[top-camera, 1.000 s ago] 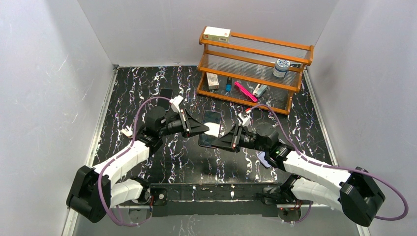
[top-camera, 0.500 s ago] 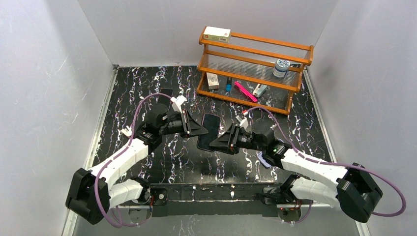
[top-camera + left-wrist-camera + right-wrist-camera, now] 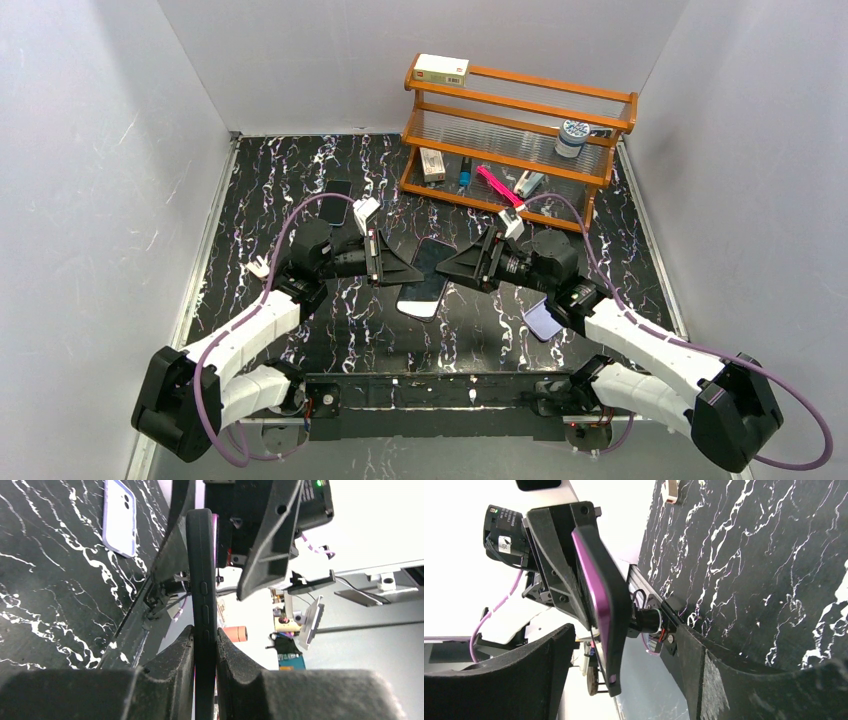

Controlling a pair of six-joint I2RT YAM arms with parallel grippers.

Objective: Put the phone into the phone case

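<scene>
Currently, left hand (image 3: 203, 635) is narrow, both fingers (image 3: 175, 655) clamped on the flat faces of the phone (image 3: 201, 570), which stands edge-on in the left wrist view with its side buttons showing. Phone is lifted off the worktop (image 3: 300, 160), roughly mid-table, tilted.

Right hand (image 3: 624, 630) is spread wide. It faces the left hand head-on; the phone's free end sits in the gap between its fingers (image 3: 541, 672). No contact visible on either pad. Screen side shows a purple sheen.

Phone case (image 3: 545, 320) lies flat on the worktop, right of the phone and nearer the front edge, tucked just beside the right arm's wrist and partly hidden by it. It is well apart from the left hand and behind the right hand's fingertips. Left wrist view shows its camera cut-out.

Edges: orange rack (image 3: 520, 150) stands at the back right, near the right hand's far side. A dark flat slab (image 3: 338, 189) lies back left. Bare marbled worktop shows between the hands and the front rail, and left of the left arm up to the wall.
</scene>
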